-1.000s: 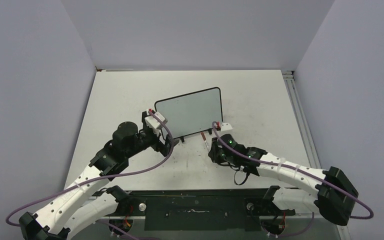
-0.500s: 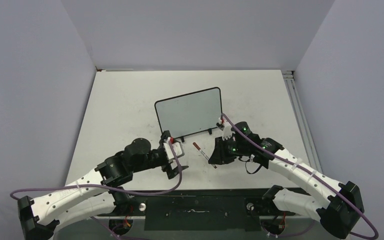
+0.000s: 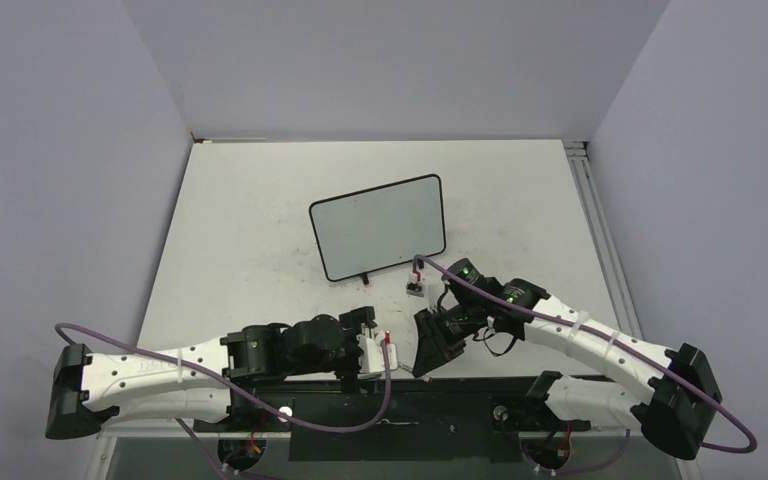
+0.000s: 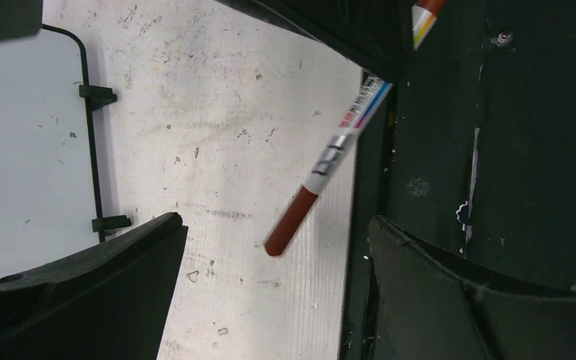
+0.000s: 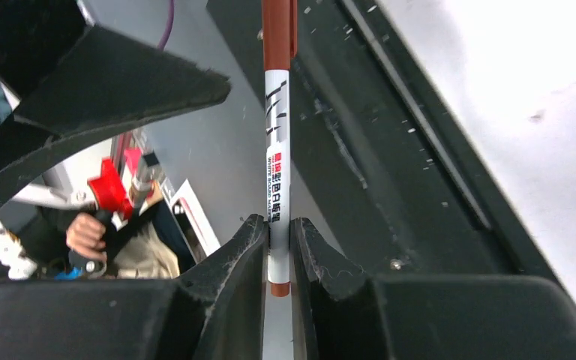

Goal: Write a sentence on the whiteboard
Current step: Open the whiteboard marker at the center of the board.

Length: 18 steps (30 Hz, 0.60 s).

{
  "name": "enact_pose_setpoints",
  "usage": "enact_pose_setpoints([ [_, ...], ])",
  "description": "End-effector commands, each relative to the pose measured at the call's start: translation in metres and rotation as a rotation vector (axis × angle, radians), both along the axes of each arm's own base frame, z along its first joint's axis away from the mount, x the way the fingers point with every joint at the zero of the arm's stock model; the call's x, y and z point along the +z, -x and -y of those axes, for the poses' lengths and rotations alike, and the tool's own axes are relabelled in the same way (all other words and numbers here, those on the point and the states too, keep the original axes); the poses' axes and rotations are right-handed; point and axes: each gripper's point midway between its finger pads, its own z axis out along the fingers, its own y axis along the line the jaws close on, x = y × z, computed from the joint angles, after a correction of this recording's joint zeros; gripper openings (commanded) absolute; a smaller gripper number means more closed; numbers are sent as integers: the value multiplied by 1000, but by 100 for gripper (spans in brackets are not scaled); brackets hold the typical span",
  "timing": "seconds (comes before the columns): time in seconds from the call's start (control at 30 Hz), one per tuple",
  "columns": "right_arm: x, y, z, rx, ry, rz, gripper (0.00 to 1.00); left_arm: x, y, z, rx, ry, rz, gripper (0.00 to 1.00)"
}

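Note:
The whiteboard (image 3: 380,225) stands at mid-table on its small black feet, and its grey-white face shows no sentence. In the left wrist view its black-framed edge (image 4: 22,150) is at the left. My right gripper (image 5: 278,240) is shut on the white barrel of a marker (image 5: 278,150) with a red-brown cap. It hovers over the table's near edge (image 3: 426,350). My left gripper (image 4: 277,285) stands wide open just left of it (image 3: 378,348). The marker's capped end (image 4: 289,221) points into the gap between the left fingers without touching them.
A black base plate (image 3: 390,410) runs along the near edge below both grippers, also seen in the left wrist view (image 4: 495,150). Smudged white tabletop (image 3: 260,200) surrounds the board. Grey walls close in the back and sides.
Both arms have pulled back from the whiteboard to the near edge. The right gripper kept the marker; the open left gripper swung right until it faces the capped end.

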Motion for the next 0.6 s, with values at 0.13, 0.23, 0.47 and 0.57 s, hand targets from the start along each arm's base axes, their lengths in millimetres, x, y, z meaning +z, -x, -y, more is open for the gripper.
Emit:
enact_pose_setpoints([
  [0.13, 37, 21, -17, 135, -77, -6, 5, 0, 16, 8, -63, -23, 1, 75],
  [0.23, 40, 20, -17, 138, -78, -4, 5, -3, 24, 8, -86, -37, -18, 70],
  [0.47, 39, 20, -15, 161, -58, 4, 5, -1, 21, 6, -53, -27, -6, 59],
  [0.57, 44, 19, -16, 168, -62, 14, 5, -1, 19, 5, -41, -33, -1, 53],
])
